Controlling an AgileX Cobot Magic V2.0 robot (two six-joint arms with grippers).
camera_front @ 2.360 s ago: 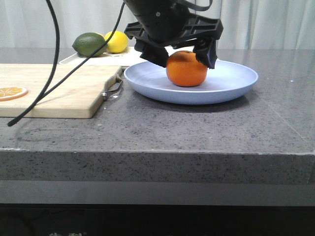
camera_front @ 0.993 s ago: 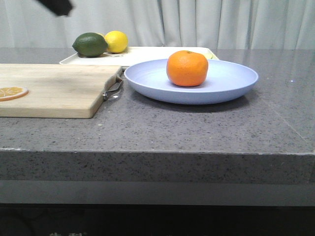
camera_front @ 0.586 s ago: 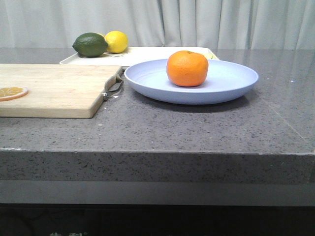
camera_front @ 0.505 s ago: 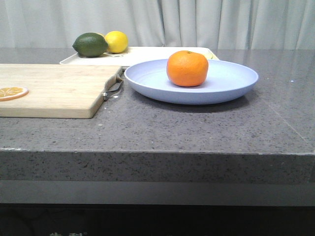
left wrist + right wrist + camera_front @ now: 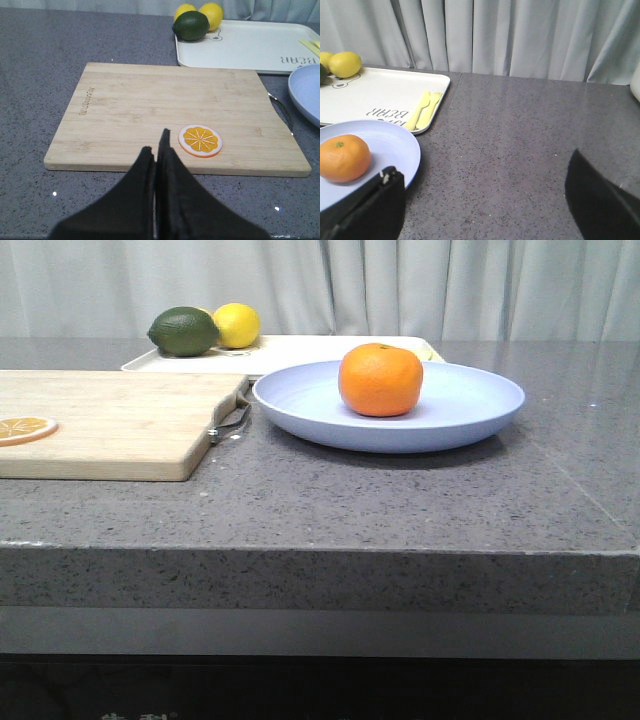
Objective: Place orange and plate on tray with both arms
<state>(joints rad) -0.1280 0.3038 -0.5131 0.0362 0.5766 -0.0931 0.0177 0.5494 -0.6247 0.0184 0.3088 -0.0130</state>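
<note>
The orange (image 5: 380, 379) sits on the pale lavender-blue plate (image 5: 470, 405), which rests on the grey counter in front of the cream-white tray (image 5: 330, 346). The right wrist view shows the orange (image 5: 343, 157) on the plate (image 5: 395, 145), with the tray (image 5: 385, 92) beyond it. My right gripper (image 5: 485, 200) is open and empty, to the right of the plate above the counter. My left gripper (image 5: 156, 150) is shut and empty, held above the near edge of the wooden cutting board (image 5: 150, 100). Neither gripper shows in the front view.
A dark green lime (image 5: 183, 330) and a yellow lemon (image 5: 237, 324) lie on the tray's left end; yellow cutlery (image 5: 422, 110) lies at its right end. An orange slice (image 5: 200, 140) lies on the cutting board (image 5: 110, 420). Curtains hang behind.
The arm that stood around the orange on the plate 2.4 s ago has pulled up and out of the front view. The orange and plate have not moved.
</note>
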